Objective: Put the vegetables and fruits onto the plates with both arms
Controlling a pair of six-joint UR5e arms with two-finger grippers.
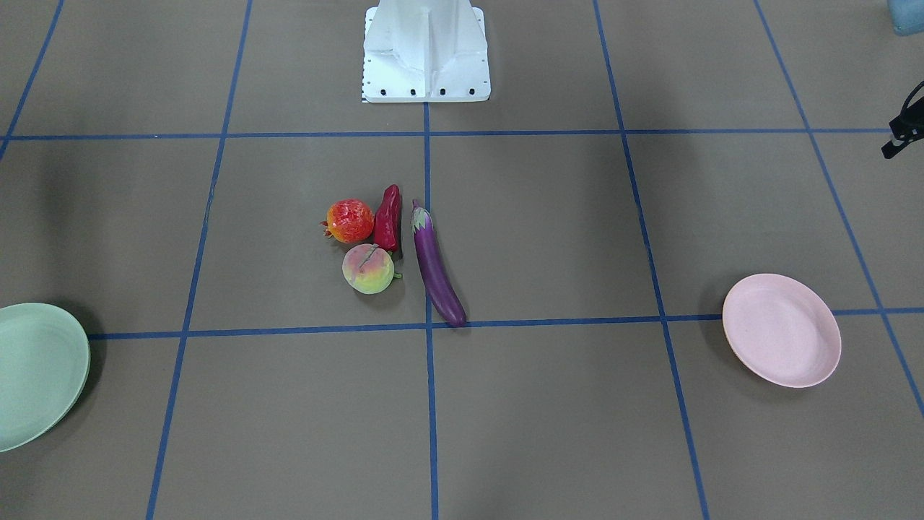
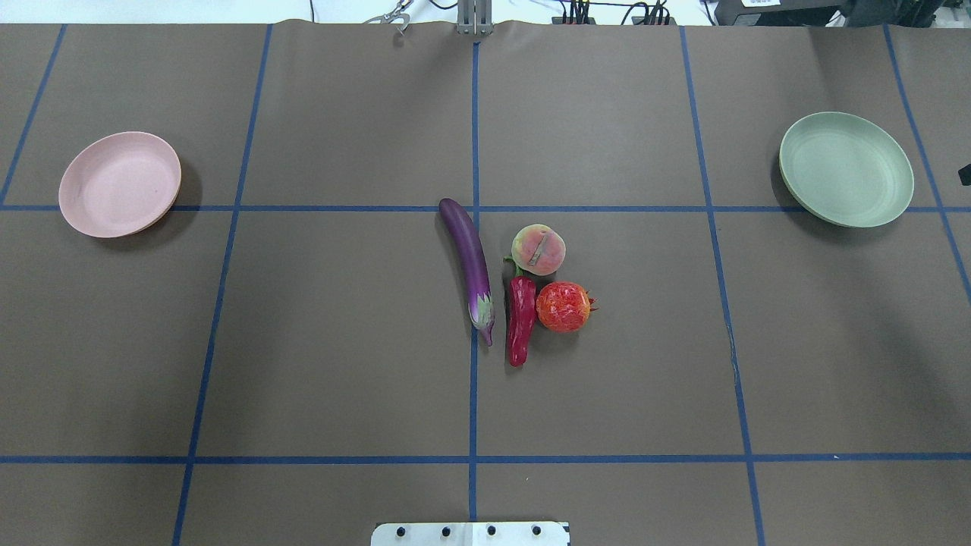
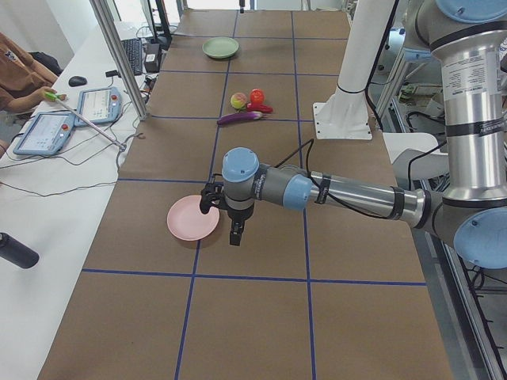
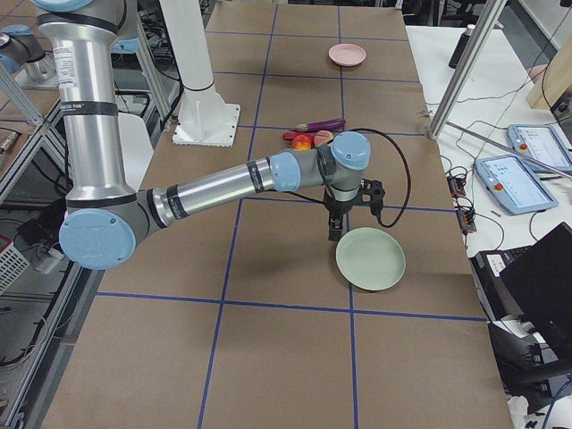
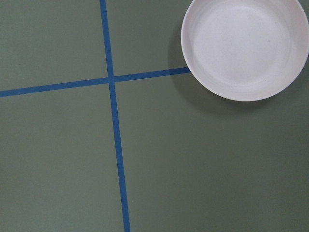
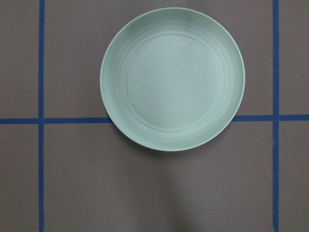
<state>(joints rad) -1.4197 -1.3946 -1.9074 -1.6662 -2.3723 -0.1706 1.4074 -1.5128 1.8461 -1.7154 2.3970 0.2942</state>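
Mid-table, four: eggplant point(image 2: 469, 258), chili point(image 2: 520, 326), pomegranate point(image 2: 563, 306), peach point(image 2: 538, 249); pink plate point(image 2: 120, 184), green plate point(image 2: 846, 168); left tool point(image 3: 235, 235), right tool point(image 4: 334, 232): open.

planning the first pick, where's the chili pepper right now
The chili pepper lies centrally in the overhead view, between the eggplant and the pomegranate.

Wrist cameras look straight down: pink plate point(image 5: 241, 48), green plate point(image 6: 172, 79).

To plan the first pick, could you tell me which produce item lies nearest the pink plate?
The purple eggplant: it lies on the cluster's edge facing the pink plate; the chili pepper, peach and pomegranate sit beyond it.
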